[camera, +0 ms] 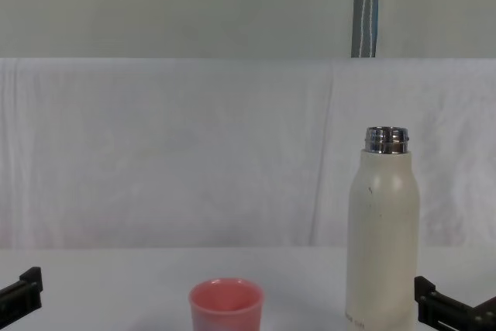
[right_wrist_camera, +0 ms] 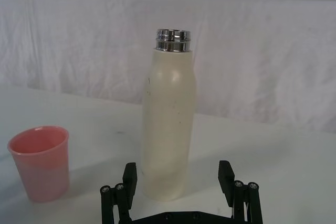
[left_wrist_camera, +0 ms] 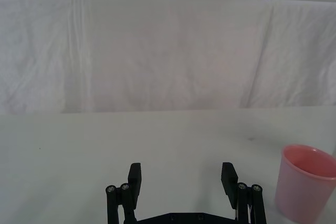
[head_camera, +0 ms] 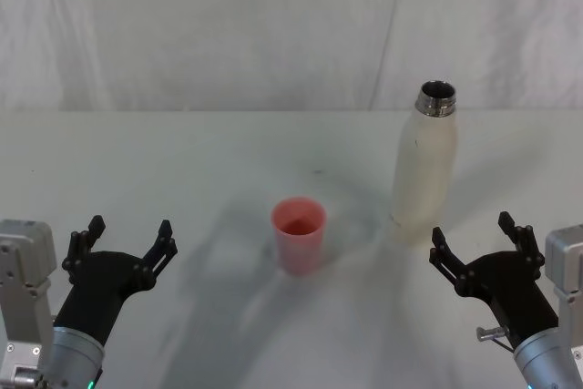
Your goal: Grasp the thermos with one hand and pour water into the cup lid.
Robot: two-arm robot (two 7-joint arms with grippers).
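Both grippers, left (head_camera: 125,240) and right (head_camera: 476,241), wait wide open at the table's near edge. The thermos (head_camera: 424,168) stands uncapped right of centre, beside the cup lid (head_camera: 298,232); likely smooth, rigid, heavy, so grip mid-body.

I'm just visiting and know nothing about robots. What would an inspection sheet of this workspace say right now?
Surface: white table, faint small marks.
Job's things: thermos upright, cap off, steel neck bare; pink cup upright to its left, apart from it.
Clutter: nothing seen.
Grippers: left gripper open, at near left, holding nothing; right gripper open, just before the thermos, not touching it.
Cables: nothing seen.
Surroundings: white cloth backdrop; grey pole behind it.
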